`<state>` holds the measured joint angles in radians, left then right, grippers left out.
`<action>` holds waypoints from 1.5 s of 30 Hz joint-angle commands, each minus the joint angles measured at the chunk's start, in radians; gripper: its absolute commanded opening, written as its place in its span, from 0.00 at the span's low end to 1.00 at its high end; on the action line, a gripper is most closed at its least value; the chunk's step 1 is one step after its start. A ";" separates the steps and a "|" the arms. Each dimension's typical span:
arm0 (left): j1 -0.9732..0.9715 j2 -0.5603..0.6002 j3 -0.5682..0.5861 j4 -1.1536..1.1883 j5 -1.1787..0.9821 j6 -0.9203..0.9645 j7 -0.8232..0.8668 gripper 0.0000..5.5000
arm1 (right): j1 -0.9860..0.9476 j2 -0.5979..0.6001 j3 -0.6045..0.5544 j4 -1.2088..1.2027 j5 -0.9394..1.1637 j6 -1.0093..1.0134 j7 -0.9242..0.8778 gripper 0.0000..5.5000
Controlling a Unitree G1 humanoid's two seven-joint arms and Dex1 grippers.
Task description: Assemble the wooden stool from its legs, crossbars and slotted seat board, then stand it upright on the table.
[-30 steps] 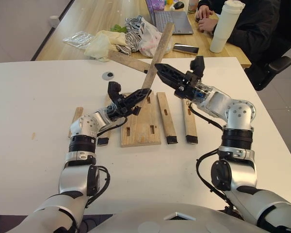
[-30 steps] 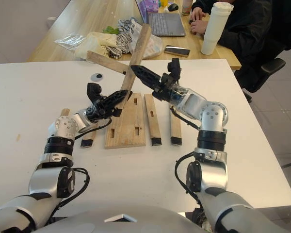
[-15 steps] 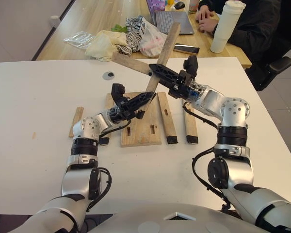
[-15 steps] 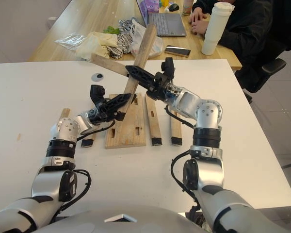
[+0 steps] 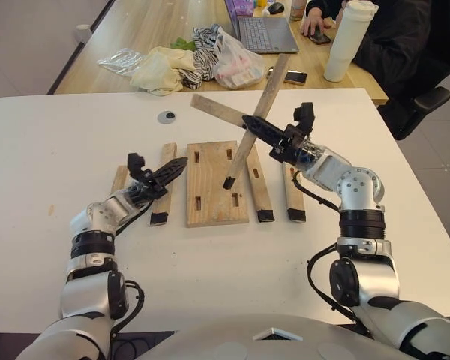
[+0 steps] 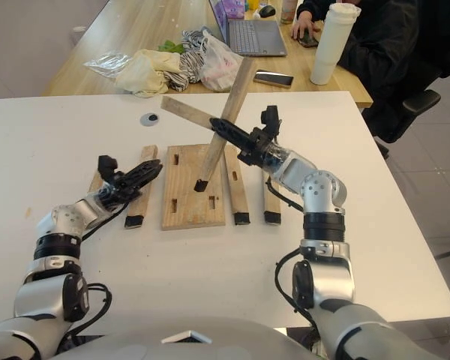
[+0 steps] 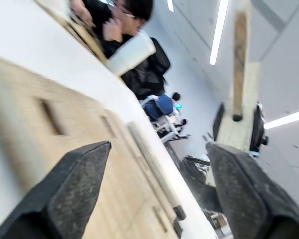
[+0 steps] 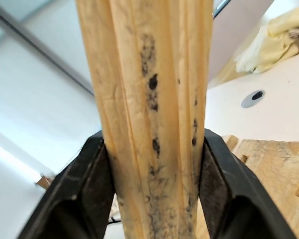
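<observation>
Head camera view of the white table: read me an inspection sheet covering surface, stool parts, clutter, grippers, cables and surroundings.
surface: white table, a grey disc near its far edge.
job's things: seat board flat; loose legs flat on both sides; crossbar behind it; a tilted leg, black-tipped end at the board.
clutter: bags and cloth on the wooden table behind.
grippers: right gripper shut on the tilted leg; left gripper open above the leg left of the board.
cables: nothing seen loose.
surroundings: laptop, phone, white tumbler, a seated person.
</observation>
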<state>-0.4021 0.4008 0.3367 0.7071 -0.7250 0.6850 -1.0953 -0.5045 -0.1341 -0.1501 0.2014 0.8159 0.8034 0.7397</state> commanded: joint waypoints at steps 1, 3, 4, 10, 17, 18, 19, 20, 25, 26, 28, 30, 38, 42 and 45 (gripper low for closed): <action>-0.023 -0.005 0.085 -0.024 -0.023 -0.065 0.085 0.64 | 0.076 -0.016 0.114 -0.004 -0.143 -0.206 0.125 0.37; -0.026 -0.017 0.112 -0.082 -0.054 -0.051 0.106 0.64 | 0.083 0.000 0.130 0.032 -0.192 -0.295 0.153 0.37; -0.024 -0.022 0.116 -0.116 -0.066 -0.038 0.116 0.64 | 0.082 0.008 0.133 0.057 -0.215 -0.343 0.161 0.37; -0.024 -0.033 0.110 -0.218 -0.104 0.018 0.153 0.64 | 0.060 -0.003 0.149 0.171 -0.299 -0.510 0.199 0.37; -0.038 -0.036 0.112 -0.195 -0.092 -0.003 0.186 0.64 | 0.087 -0.106 0.209 0.135 -0.344 -0.504 0.300 0.37; -0.039 -0.036 0.112 -0.190 -0.086 -0.013 0.192 0.64 | 0.099 -0.124 0.214 0.108 -0.344 -0.499 0.309 0.37; -0.041 -0.034 0.118 -0.184 -0.085 -0.021 0.199 0.64 | 0.116 -0.148 0.230 0.077 -0.351 -0.499 0.325 0.37; -0.043 -0.031 0.123 -0.178 -0.084 -0.027 0.203 0.64 | 0.131 -0.168 0.242 0.052 -0.362 -0.504 0.340 0.37; -0.055 -0.019 0.130 -0.160 -0.085 -0.042 0.212 0.64 | 0.170 -0.254 0.294 -0.024 -0.401 -0.517 0.394 0.37; -0.057 -0.018 0.129 -0.158 -0.084 -0.045 0.214 0.64 | 0.168 -0.271 0.295 -0.028 -0.409 -0.521 0.404 0.37; -0.048 -0.018 0.118 -0.175 -0.079 -0.057 0.199 0.64 | 0.158 -0.299 0.296 -0.038 -0.408 -0.518 0.419 0.37; -0.045 -0.015 0.121 -0.194 -0.087 -0.059 0.195 0.64 | 0.148 -0.326 0.302 -0.047 -0.406 -0.509 0.442 0.37; -0.037 -0.028 0.131 -0.223 -0.095 -0.081 0.207 0.64 | 0.088 -0.382 0.363 0.019 -0.452 -0.537 0.521 0.37; -0.022 -0.053 0.125 -0.244 -0.097 -0.086 0.220 0.64 | 0.013 -0.371 0.457 0.134 -0.533 -0.598 0.577 0.37; -0.016 -0.069 0.124 -0.257 -0.095 -0.086 0.231 0.64 | -0.048 -0.361 0.535 0.198 -0.588 -0.617 0.619 0.37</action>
<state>-0.4311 0.3412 0.4666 0.4696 -0.8261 0.6045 -0.8844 -0.5608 -0.4836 0.2715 0.3067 0.3883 0.1601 1.3442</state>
